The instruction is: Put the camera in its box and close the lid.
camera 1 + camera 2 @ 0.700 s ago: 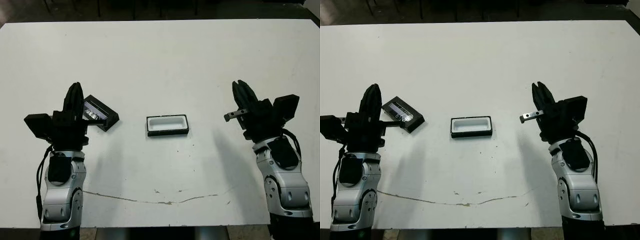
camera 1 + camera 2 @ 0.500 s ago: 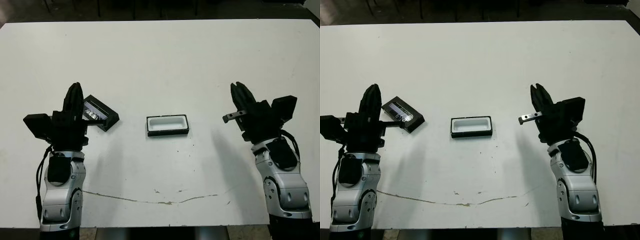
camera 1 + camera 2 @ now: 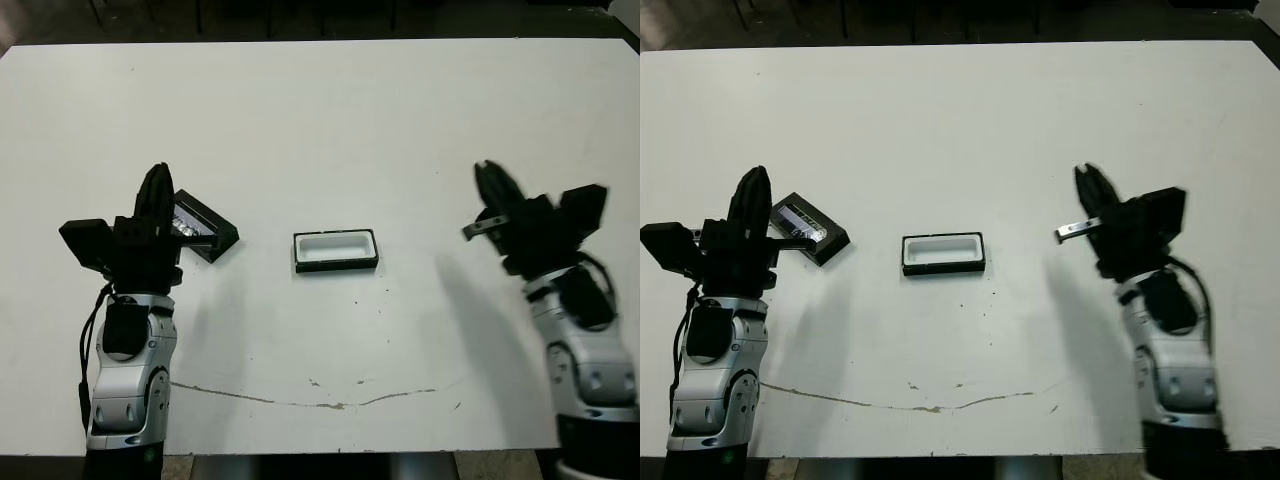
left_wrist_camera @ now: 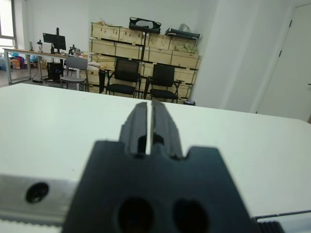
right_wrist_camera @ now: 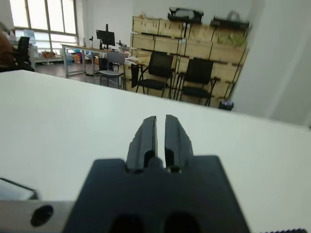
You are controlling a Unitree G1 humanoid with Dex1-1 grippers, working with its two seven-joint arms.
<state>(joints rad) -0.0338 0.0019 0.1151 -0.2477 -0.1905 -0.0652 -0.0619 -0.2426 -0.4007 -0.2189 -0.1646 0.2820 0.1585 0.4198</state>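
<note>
Box (image 3: 336, 251) sits open mid-table (white lining up), lid (image 3: 203, 226) toward the left edge; my left gripper (image 3: 154, 196) and right gripper (image 3: 493, 186) both pinched shut, empty

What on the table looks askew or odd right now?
The lid lies skewed, at an angle to the box, beside the left gripper. The box sits square and open, showing only its white lining. A thin dark crack-like line runs along the table's near edge.

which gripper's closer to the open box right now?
Right, but not by much. The left gripper is off the box's left side, next to the lid. The right gripper is a little nearer on the other side.
</note>
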